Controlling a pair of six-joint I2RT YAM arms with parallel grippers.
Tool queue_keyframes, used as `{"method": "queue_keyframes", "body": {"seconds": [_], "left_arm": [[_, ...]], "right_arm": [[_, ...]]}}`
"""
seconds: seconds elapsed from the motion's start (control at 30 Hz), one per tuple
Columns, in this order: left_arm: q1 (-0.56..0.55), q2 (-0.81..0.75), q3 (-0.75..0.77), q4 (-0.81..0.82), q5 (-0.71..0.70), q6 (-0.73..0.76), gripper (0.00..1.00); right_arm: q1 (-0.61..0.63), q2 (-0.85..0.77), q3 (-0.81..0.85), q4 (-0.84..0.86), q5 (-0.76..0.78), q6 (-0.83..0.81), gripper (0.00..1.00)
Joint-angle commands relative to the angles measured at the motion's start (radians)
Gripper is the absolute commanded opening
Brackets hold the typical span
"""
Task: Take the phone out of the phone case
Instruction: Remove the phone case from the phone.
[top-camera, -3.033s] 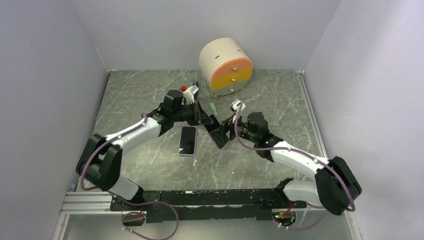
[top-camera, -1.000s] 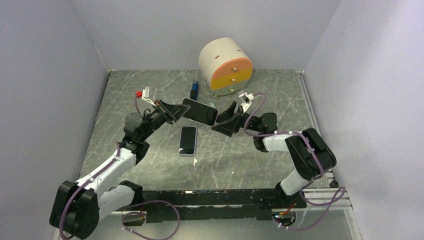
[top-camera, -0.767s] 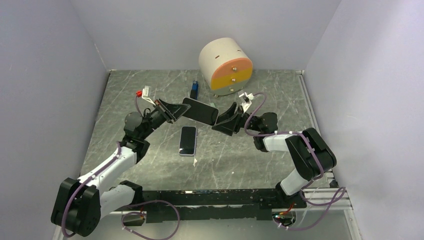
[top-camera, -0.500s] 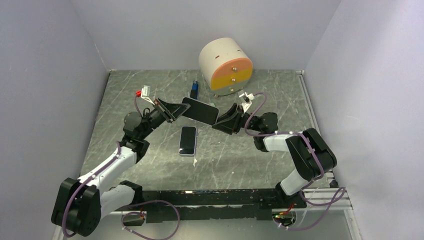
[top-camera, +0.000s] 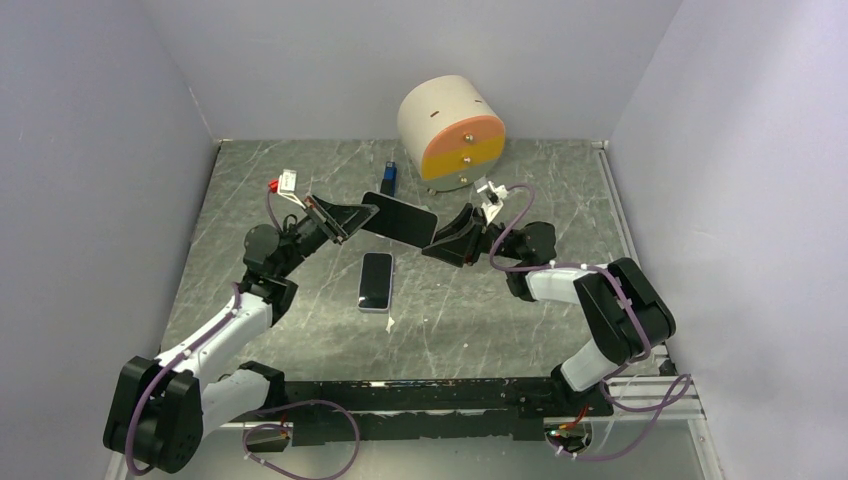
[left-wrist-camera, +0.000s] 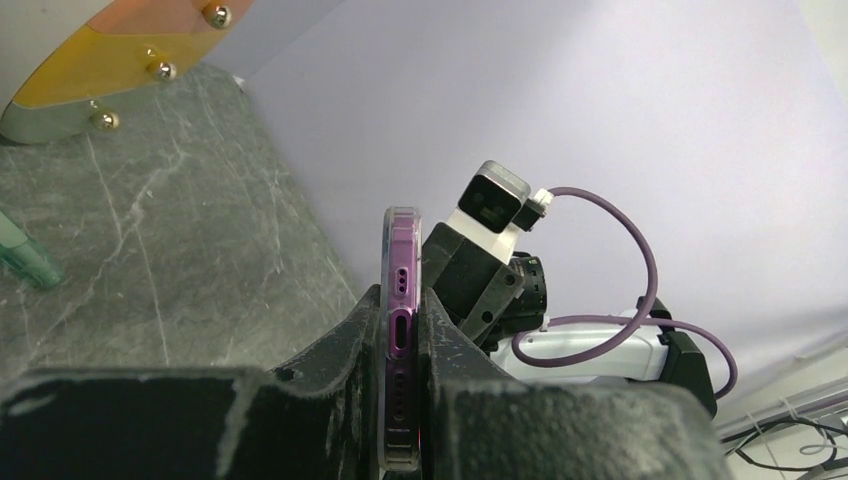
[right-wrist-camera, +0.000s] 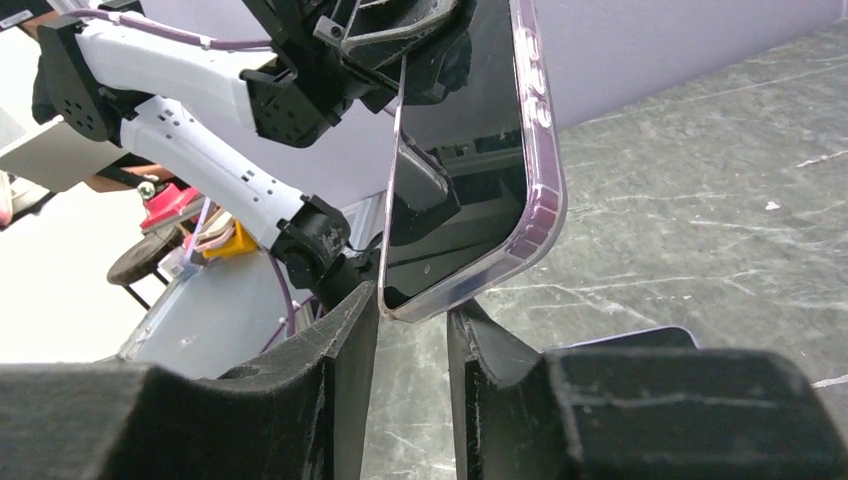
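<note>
The phone (top-camera: 400, 218) sits in its clear, purple-tinted phone case (right-wrist-camera: 540, 150) and is held in the air above the middle of the table (top-camera: 300, 330), its long side running left to right. The left gripper (top-camera: 360, 214) is clamped on the left end, one finger on each face. The right gripper (right-wrist-camera: 412, 320) has the right-end corner dipping between its narrowly set jaws; I cannot tell whether they press on it. A second phone (top-camera: 376, 281) lies flat on the table, near of the held one, making two phones. At the far edge, right of centre, stands one cream drum-shaped box (top-camera: 452, 132) with an orange and yellow face bearing three metal knobs. One small blue object (top-camera: 390, 178) lies just left of it, and one green pen (left-wrist-camera: 22, 262) lies near the box.
</note>
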Motion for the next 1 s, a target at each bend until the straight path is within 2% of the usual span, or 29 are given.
{"method": "queue_keyframes", "body": {"seconds": [0.0, 0.17, 0.27, 0.4, 0.5, 0.57, 0.8, 0.97], "left_arm": [[-0.002, -0.004, 0.036, 0.078, 0.04, -0.021, 0.02], [-0.002, 0.001, 0.038, 0.053, 0.077, -0.045, 0.03], [-0.002, -0.006, 0.055, -0.004, 0.115, -0.04, 0.03], [-0.002, -0.014, 0.077, -0.076, 0.155, -0.024, 0.02], [-0.001, -0.01, 0.097, -0.103, 0.184, -0.015, 0.02], [0.0, -0.008, 0.109, -0.113, 0.205, -0.01, 0.03], [0.0, 0.011, 0.119, -0.077, 0.267, -0.003, 0.03], [0.006, 0.01, 0.144, -0.07, 0.324, 0.018, 0.03]], "right_arm": [[0.016, -0.049, 0.041, 0.14, -0.007, -0.045, 0.32], [0.018, -0.088, 0.035, 0.077, -0.012, -0.133, 0.22], [0.018, -0.119, 0.044, -0.023, -0.012, -0.23, 0.15], [0.023, -0.176, 0.082, -0.258, -0.021, -0.427, 0.06], [0.031, -0.214, 0.127, -0.512, -0.031, -0.63, 0.02], [0.038, -0.232, 0.15, -0.623, -0.023, -0.737, 0.0], [0.042, -0.244, 0.187, -0.739, 0.001, -0.847, 0.0], [0.042, -0.23, 0.17, -0.699, 0.018, -0.82, 0.0]]}}
